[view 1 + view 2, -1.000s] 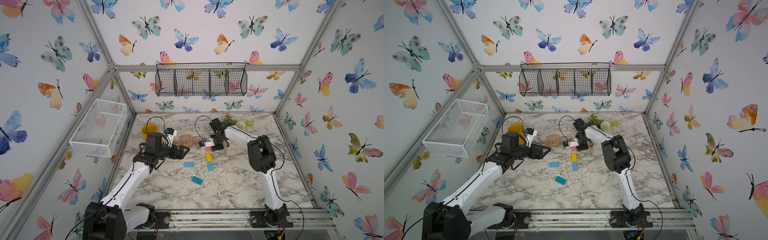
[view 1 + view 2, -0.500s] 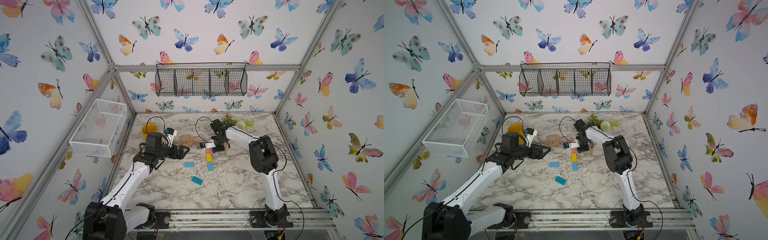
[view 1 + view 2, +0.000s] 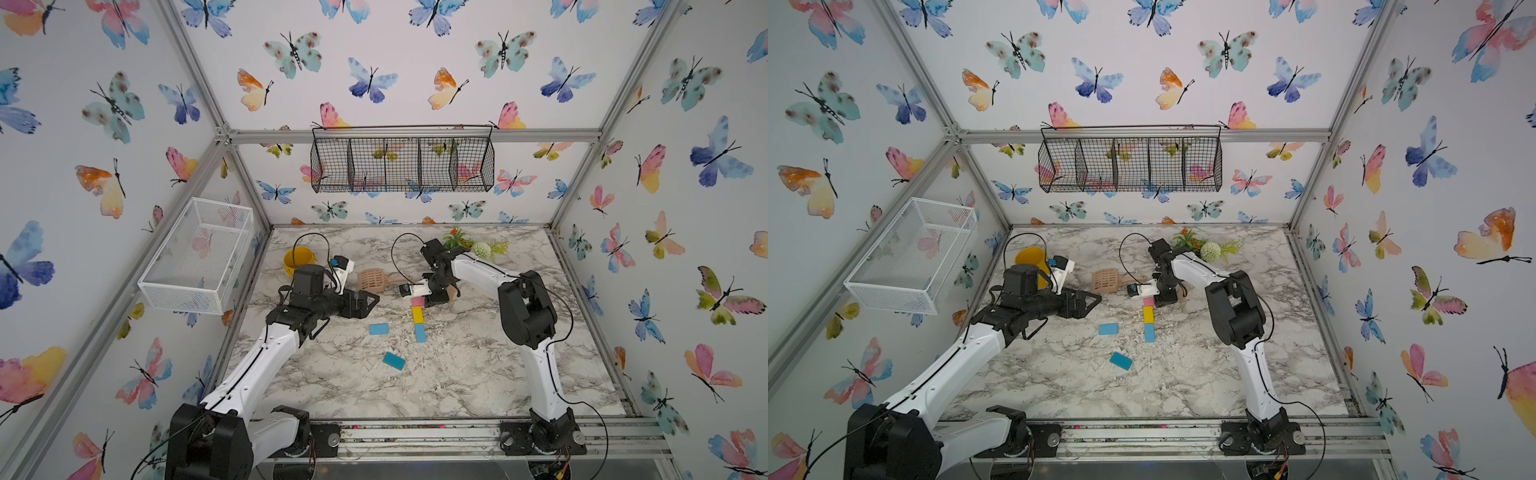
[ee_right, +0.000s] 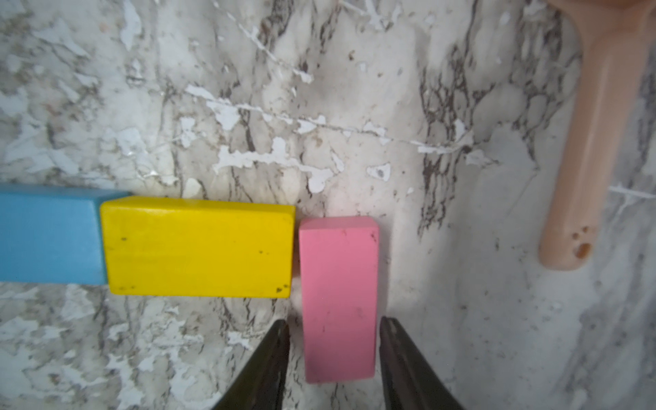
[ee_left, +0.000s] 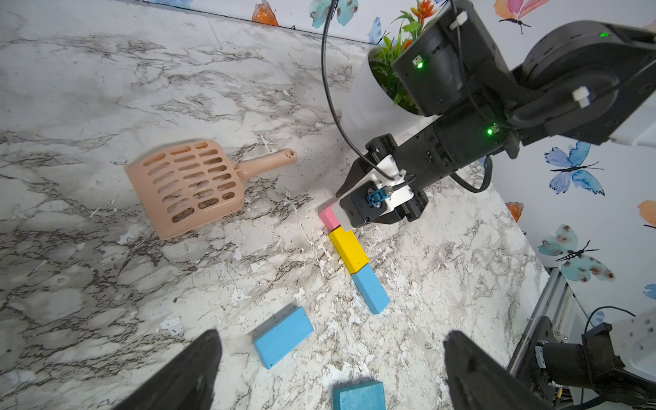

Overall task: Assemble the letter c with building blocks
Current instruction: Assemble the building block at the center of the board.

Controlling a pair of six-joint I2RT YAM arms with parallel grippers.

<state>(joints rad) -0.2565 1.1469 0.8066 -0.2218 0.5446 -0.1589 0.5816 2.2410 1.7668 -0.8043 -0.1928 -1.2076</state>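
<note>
The right gripper (image 4: 333, 323) points down at the marble tabletop (image 3: 457, 374). In the right wrist view its two dark fingers (image 4: 273, 351) stand on either side of a flat pink rectangular block (image 4: 339, 284). The jaws are a little wider than the block, with a sliver of table showing along one finger, so they straddle it without clamping. In both top views the gripper body hides most of this block (image 3: 417, 301).

The pink block lies flat, crosswise at the end of a yellow rectangular block (image 4: 198, 245) and just beside it, forming a corner. The yellow block meets a light blue rectangular block (image 4: 46, 238) end to end. The left wrist view shows all three as one bent run (image 5: 349, 248).

A tan shape (image 3: 451, 293), perhaps a wooden block, shows partly beside the gripper only in the top views.

The left gripper (image 5: 332, 335) hovers with its jaws spread wide and nothing in them. Just ahead of it lie a second light blue block (image 5: 284, 337) and a teal block (image 5: 358, 395), each loose and apart from the row.

The peach slotted plastic scoop (image 5: 188, 188) lies farther out. The right wrist view catches only its handle (image 4: 596, 142). A yellow cup (image 3: 297, 259) and a green artificial plant (image 3: 473, 245) sit near the back wall.
</note>
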